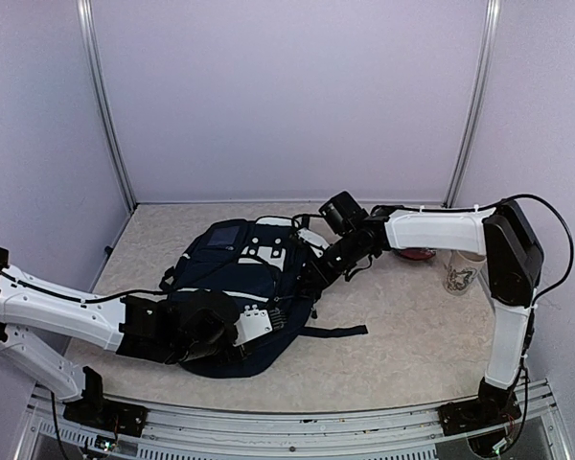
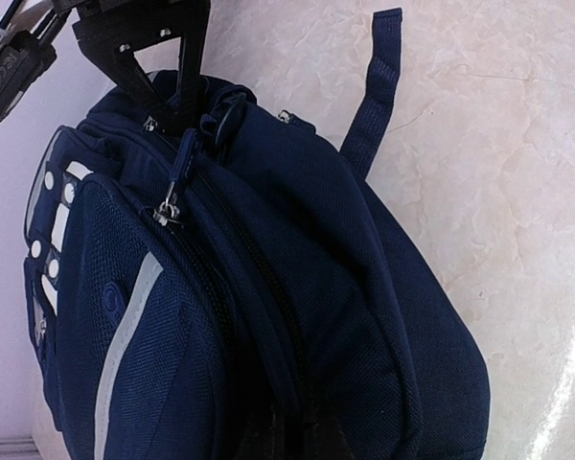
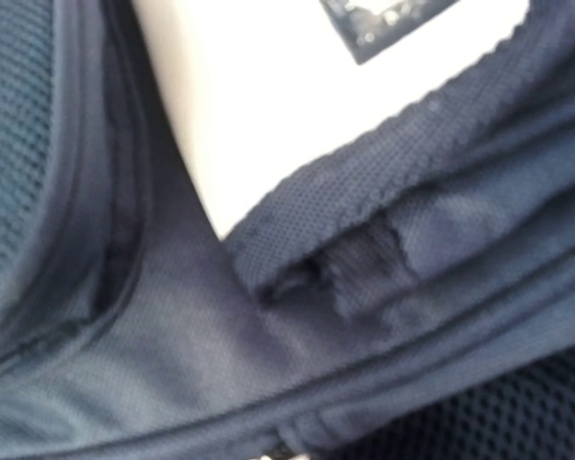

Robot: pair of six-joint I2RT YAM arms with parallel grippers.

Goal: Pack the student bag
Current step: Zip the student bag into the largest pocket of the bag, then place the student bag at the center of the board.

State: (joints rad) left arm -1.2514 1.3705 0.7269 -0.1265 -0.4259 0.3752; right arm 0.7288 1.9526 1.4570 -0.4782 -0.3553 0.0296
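The left gripper [image 1: 209,333] is pressed together, pinching a fold of fabric at the near end of the student bag [image 1: 232,273]. The right gripper [image 1: 318,271] is also closed, nipping the bag's right side close to a zip. Its wrist view shows navy cloth and a white patch, very close up. The bag lies in the middle of the table [image 1: 412,355], slightly toward the left edge. A loose strap [image 1: 337,332] trails to the right. Near the right edge stand a patterned cup [image 1: 460,276] and a red dish [image 1: 419,255], partly hidden by the arm.
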